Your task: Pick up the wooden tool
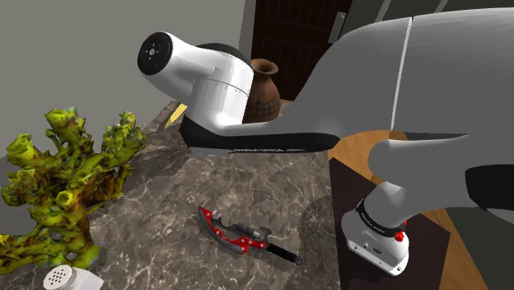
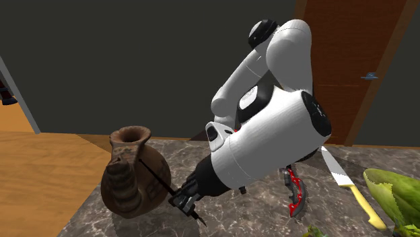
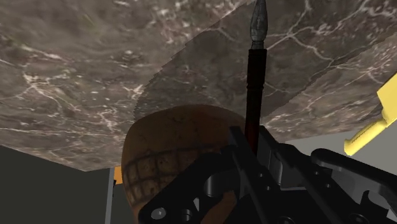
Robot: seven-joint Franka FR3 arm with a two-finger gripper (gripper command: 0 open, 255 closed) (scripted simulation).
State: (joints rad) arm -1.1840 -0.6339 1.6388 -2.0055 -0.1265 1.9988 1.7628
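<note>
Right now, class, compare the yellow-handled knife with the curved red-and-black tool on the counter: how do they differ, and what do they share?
The knife is straight; the red-and-black tool is curved. The knife has a pale blade and yellow handle; the red-and-black tool has red trim on a dark body. Both lie flat on the marbled counter, apart, and neither is in the gripper, which clasps a slim dark rod.

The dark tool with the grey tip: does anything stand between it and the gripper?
Nothing visible does. In the wrist view the tool runs straight up to the gripper, with no gap to be seen. The brown jug sits close beside them, not between them.
</note>
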